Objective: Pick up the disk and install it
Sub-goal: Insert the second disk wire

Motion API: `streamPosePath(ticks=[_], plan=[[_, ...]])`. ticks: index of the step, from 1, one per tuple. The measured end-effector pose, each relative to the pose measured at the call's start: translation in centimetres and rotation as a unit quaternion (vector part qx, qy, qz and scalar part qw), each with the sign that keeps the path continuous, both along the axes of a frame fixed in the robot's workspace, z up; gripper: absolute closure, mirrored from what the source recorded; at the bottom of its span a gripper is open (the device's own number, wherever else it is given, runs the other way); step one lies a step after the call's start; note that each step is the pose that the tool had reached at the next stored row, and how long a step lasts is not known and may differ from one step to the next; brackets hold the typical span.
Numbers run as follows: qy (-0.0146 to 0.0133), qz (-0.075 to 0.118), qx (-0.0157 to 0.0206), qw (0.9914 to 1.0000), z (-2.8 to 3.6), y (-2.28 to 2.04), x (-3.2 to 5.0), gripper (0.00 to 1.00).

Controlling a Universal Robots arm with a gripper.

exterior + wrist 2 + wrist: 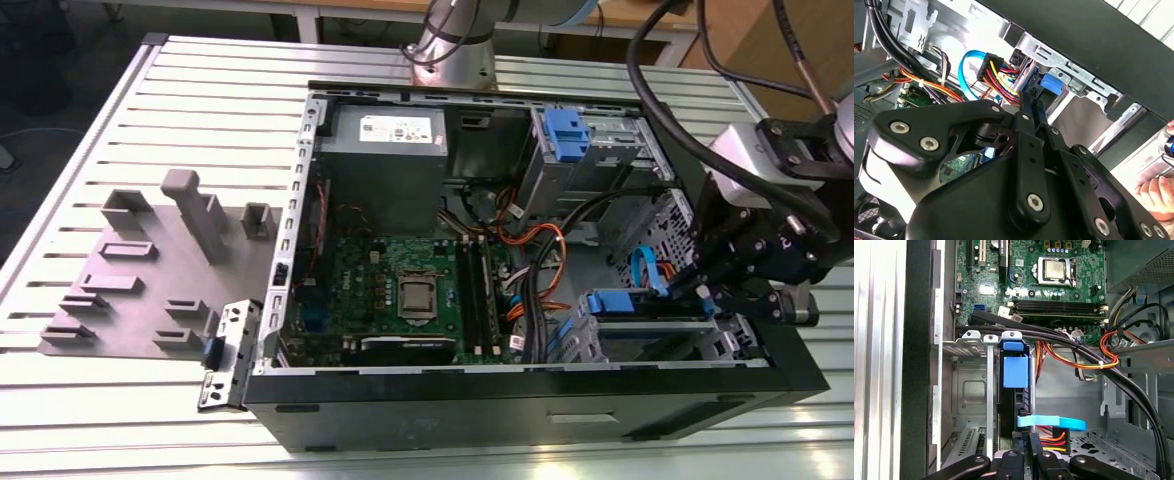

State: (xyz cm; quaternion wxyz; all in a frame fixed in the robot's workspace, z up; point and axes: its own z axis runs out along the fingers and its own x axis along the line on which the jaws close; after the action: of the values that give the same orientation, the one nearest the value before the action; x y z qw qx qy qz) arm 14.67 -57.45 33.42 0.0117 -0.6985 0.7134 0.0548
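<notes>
While gripper hangs at case's crowded drive cage, finger state unclear, disk seated edge-on inside cage

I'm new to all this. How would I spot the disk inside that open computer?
Find the open black computer case on the slatted table, then the metal cage in its corner beside the gripper. The disk sits in that cage, showing a blue frame. A flat light-blue cable ends beside it, unlike the blue latch by the grey power box.
</notes>
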Motion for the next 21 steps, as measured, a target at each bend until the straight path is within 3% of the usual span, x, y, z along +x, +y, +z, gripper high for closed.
streamPosePath(ticks=[21], plan=[[0.0, -0.023, -0.0013, 0.99973, -0.07, 0.0, -0.01, 0.84]])
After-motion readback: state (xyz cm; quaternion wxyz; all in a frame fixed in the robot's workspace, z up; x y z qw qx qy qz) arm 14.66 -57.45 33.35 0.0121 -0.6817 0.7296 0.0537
